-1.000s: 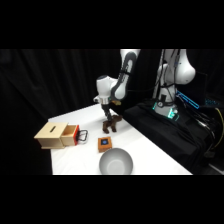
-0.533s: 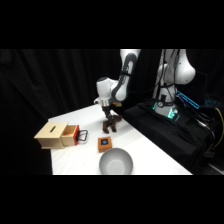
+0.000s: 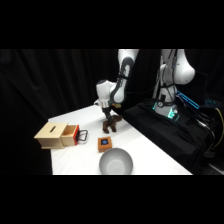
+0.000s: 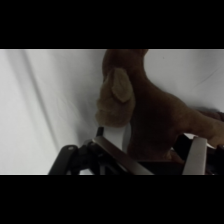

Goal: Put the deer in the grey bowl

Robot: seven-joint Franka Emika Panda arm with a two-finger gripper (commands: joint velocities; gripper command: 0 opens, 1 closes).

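The deer sits at the back middle of the white desk, directly under the claw, whose fingers are open around its body. In the wrist view its body stretches sideways, head raised. The cube lies between deer and grey bowl; the wooden box stands off left.

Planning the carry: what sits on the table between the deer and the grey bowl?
In the side view, the cube lies between the deer and the grey bowl, a little left of the straight path. Otherwise bare table.
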